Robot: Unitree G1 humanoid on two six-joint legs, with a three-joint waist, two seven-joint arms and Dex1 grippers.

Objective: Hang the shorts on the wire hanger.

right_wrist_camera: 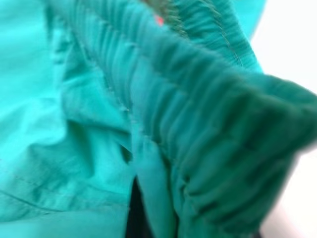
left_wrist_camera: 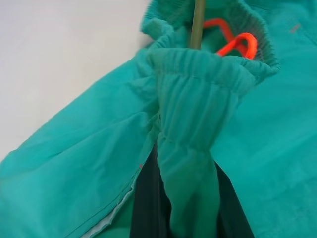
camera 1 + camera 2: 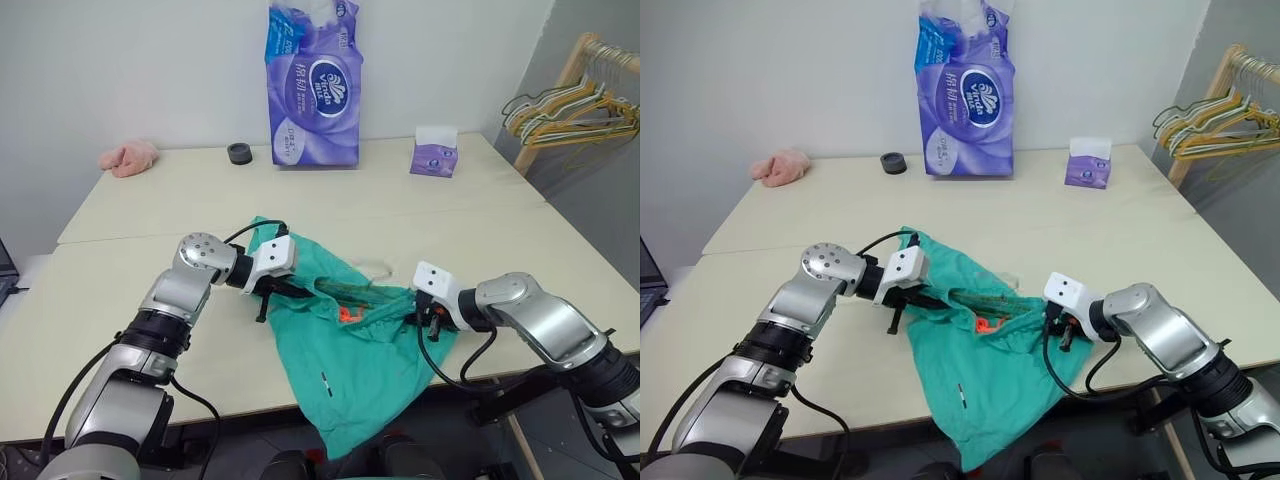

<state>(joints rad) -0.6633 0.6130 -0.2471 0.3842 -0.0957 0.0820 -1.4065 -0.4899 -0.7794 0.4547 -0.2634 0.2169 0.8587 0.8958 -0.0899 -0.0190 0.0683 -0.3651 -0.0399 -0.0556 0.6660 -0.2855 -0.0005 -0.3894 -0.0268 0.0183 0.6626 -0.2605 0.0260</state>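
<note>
Here the shorts (image 3: 350, 350) lie spread on the front half of the pale table (image 3: 150, 200), their lower part draping over the near edge. The gathered waistband is stretched between the two arms, and an orange drawcord (image 2: 233, 42) shows inside the opening. In the left wrist view a thin olive rod, the wire hanger (image 2: 197, 25), runs into that opening just beside the drawcord.

The left tool (image 3: 272, 292) is clamped on the waistband at the shorts' left end; from its wrist camera a fold of gathered elastic sits pinched between the two black fingers (image 2: 143, 208). The right tool (image 3: 425, 318) is closed on the waistband at the right end, near the table's front edge, and a bunched ridge of teal fabric crosses its own wrist view.

Further back on the table, well apart from the shorts, stand a tall purple pack of tissue rolls (image 3: 312, 85), a small purple tissue box (image 3: 434, 152), a dark ring-shaped object (image 3: 239, 153) and a pink cloth (image 3: 129, 157) near the far left corner. To the right, beside the table, a wooden rack holds bunched hangers (image 3: 570, 110).
</note>
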